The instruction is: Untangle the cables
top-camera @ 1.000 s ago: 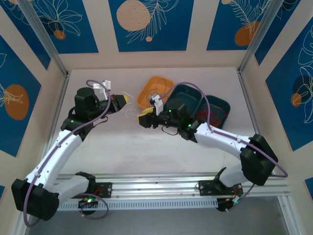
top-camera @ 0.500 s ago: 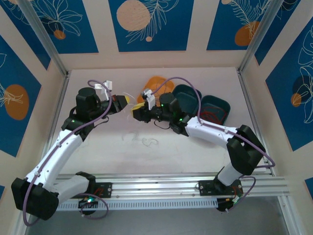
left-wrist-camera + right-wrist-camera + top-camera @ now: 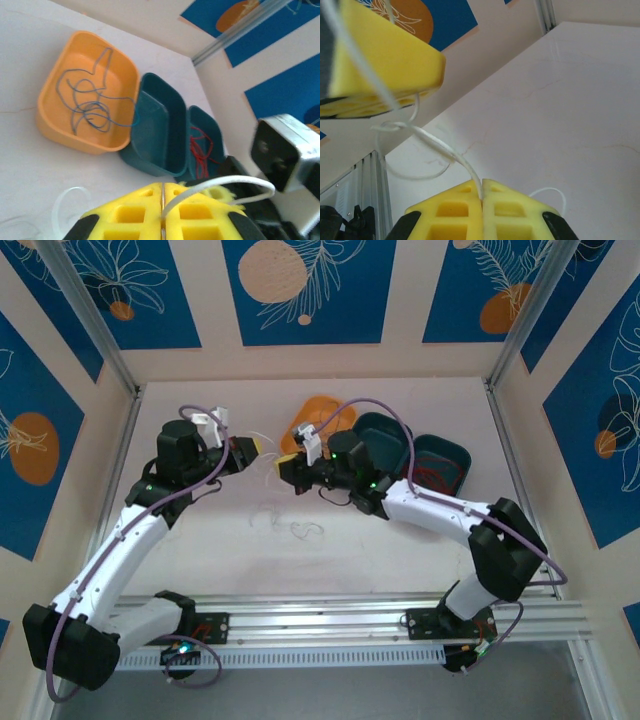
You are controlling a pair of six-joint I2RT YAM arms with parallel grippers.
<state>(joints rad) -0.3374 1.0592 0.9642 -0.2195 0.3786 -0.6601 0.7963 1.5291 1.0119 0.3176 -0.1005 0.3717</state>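
Tension looks the aim: left gripper (image 3: 162,197) pinches one stretch of the whitish cable (image 3: 225,183), right gripper (image 3: 481,194) clamps another; held between them above the table (image 3: 230,560), its knot (image 3: 387,127) can likely be drawn apart.

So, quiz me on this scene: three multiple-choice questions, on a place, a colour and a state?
1. The blue cable lies in: A) orange tray B) outer teal tray C) left claw
2. The cable in the outer teal tray is: A) white B) red C) blue
3. The left claw and right claw are: A) both open B) one open C) both shut on the white cable
Answers: 1A, blue loops inside orange walls; 2B, red strands show there; 3C, both pinch the cable.
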